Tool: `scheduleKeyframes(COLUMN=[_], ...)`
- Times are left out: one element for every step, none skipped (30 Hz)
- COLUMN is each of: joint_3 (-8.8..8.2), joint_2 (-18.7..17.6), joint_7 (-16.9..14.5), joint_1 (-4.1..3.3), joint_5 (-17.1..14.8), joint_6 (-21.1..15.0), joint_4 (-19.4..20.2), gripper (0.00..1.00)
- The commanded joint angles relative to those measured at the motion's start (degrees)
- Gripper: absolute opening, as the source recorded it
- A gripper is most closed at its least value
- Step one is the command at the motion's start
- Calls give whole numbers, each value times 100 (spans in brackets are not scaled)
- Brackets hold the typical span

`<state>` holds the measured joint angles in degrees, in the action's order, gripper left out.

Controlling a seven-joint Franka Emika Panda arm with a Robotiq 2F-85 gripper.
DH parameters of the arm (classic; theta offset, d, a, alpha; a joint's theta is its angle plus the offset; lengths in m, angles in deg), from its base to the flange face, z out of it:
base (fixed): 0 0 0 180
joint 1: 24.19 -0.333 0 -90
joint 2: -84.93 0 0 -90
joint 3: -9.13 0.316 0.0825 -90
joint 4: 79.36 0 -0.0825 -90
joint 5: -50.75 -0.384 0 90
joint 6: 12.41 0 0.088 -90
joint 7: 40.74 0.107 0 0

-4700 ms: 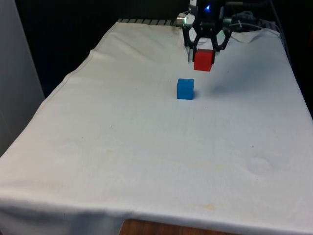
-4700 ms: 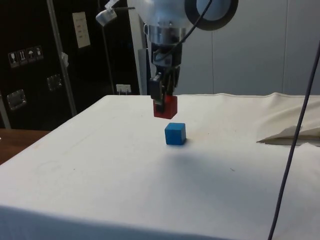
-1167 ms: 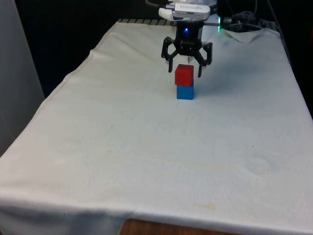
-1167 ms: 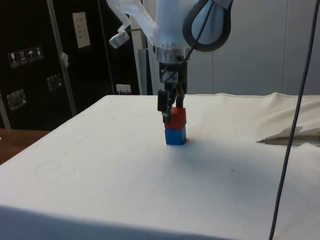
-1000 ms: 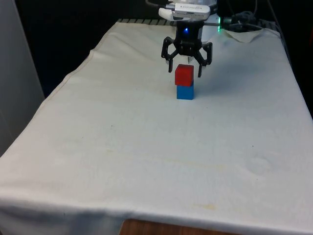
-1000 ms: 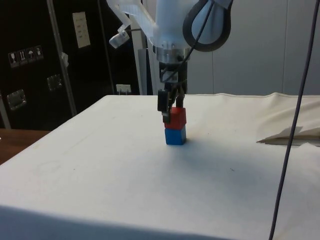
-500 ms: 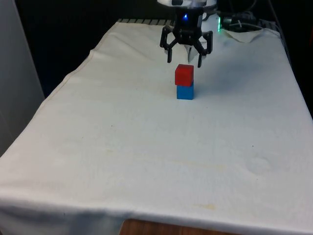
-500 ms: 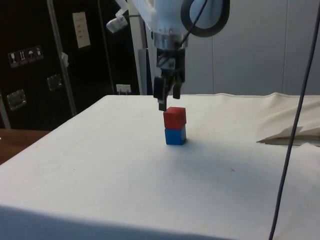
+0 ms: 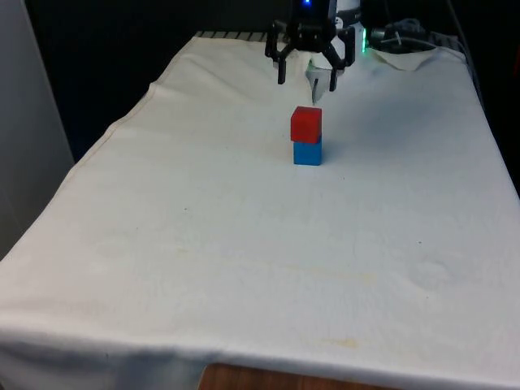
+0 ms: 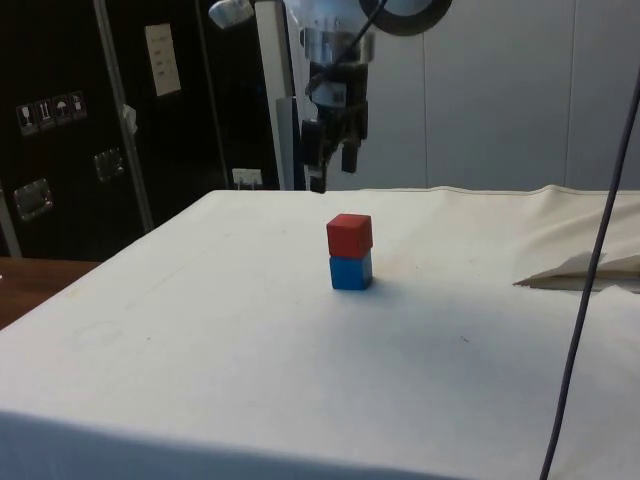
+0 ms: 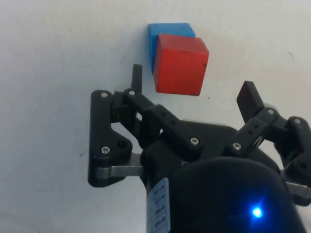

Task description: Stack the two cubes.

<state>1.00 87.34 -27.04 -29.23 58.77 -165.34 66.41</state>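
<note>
Red cube (image 9: 306,124) atop blue cube (image 9: 307,152), unlabelled.

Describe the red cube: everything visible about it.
The red cube is a small, plain, matte solid block with slightly worn edges. It sits upright on the blue cube, a little off square in the wrist view. Nothing else touches it: the open gripper hangs above, apart from it. The stack stands on the white cloth.
</note>
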Motion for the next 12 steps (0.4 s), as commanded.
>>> scheduleKeyframes(joint_3=[6,6,0,11,11,17,17,23,29,29,34,17], joint_2=[57,80,86,80,74,63,46,11,-11,-34,-57,-11], joint_7=[-52,-40,0,-34,-29,-23,-17,-11,-6,-6,0,6], joint_1=[-23,-29,0,-29,-29,-29,-29,-29,-34,-34,-34,-17], joint_5=[-120,-126,-17,-120,-120,-120,-120,-115,-115,-115,-109,-40], joint_6=[86,138,103,166,183,201,218,258,281,298,315,246], joint_4=[-6,-29,-23,-52,-69,-86,-115,-166,-201,-229,-258,-201], gripper=[100,100,100,100,100,100,100,100,100,100,100,100])
